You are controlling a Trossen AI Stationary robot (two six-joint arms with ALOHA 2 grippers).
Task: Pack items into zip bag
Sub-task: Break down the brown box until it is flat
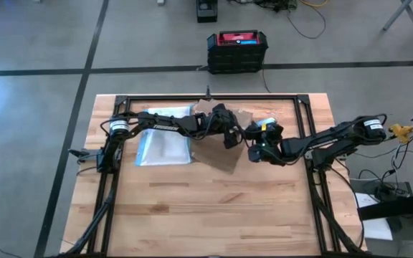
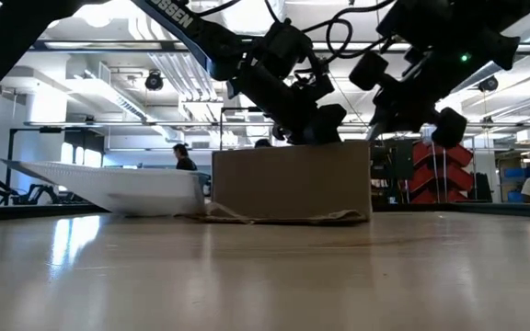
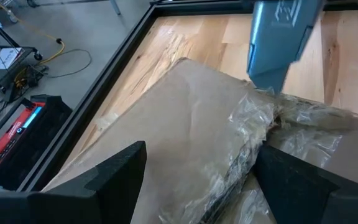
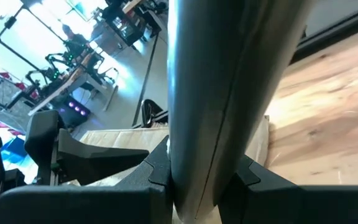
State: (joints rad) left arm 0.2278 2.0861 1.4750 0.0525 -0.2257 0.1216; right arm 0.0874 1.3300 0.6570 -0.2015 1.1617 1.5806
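Note:
The zip bag (image 1: 162,147) lies flat on the table to the left of the brown cardboard box (image 1: 221,150); the low view shows the zip bag (image 2: 109,184) with its left end raised. My left gripper (image 3: 197,186) is open over the box (image 3: 179,118), one finger on either side of crinkled clear plastic (image 3: 253,134). My right gripper (image 4: 194,180) is at the box's right side and is shut on a slim grey stick-like tool (image 4: 222,81). The tool's end (image 3: 278,43) comes down onto the plastic. I cannot make out the items. My right gripper pinches the grey stick-like tool between its two fingers, low on the shaft (image 4: 194,158). The tool runs on forward past the fingers, along the way they point. Its free end (image 3: 267,81) meets the crinkled plastic on the box.
A black frame (image 1: 303,107) runs around the work area on the wooden table. Bare table (image 1: 214,208) spreads out toward the near edge. A black and red case (image 1: 236,50) stands on the floor beyond the far edge. People sit in the room behind (image 2: 184,158).

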